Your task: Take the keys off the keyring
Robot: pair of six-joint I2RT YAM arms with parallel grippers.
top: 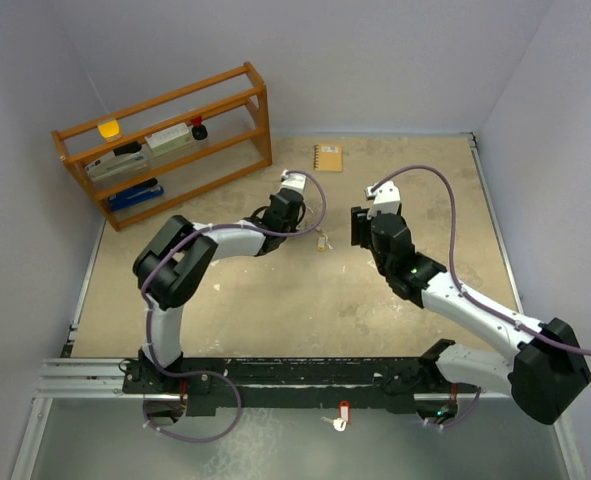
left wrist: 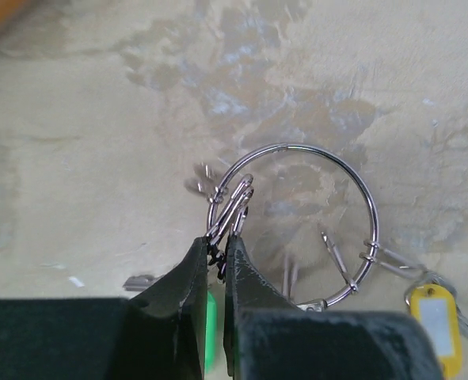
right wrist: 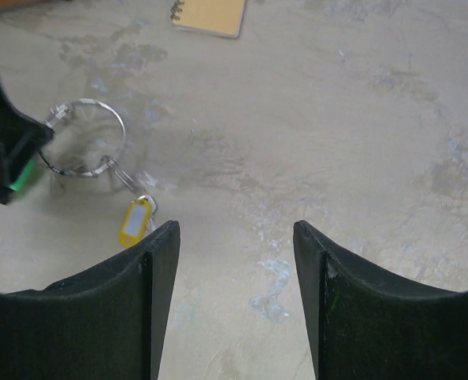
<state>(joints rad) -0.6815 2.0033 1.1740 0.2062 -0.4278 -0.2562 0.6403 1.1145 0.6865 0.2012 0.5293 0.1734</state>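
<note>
The stained table (right wrist: 376,119) lies under both arms. The left gripper (left wrist: 220,249) is closed tightly on a small loop of the keyring (left wrist: 289,146), and the big ring reaches forward from its fingertips. The right gripper (right wrist: 235,265) is wide open and holds nothing, with the ring ahead at its left. A yellow tag (left wrist: 433,317) hangs on the ring's right. A green key (left wrist: 211,336) shows between the left fingers.

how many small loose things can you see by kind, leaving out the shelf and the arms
silver wire keyring: 1
green-headed key: 1 (mostly hidden)
yellow plastic key tag: 1
red plastic key tag: 1
tan spiral notebook: 1
total: 5
</note>
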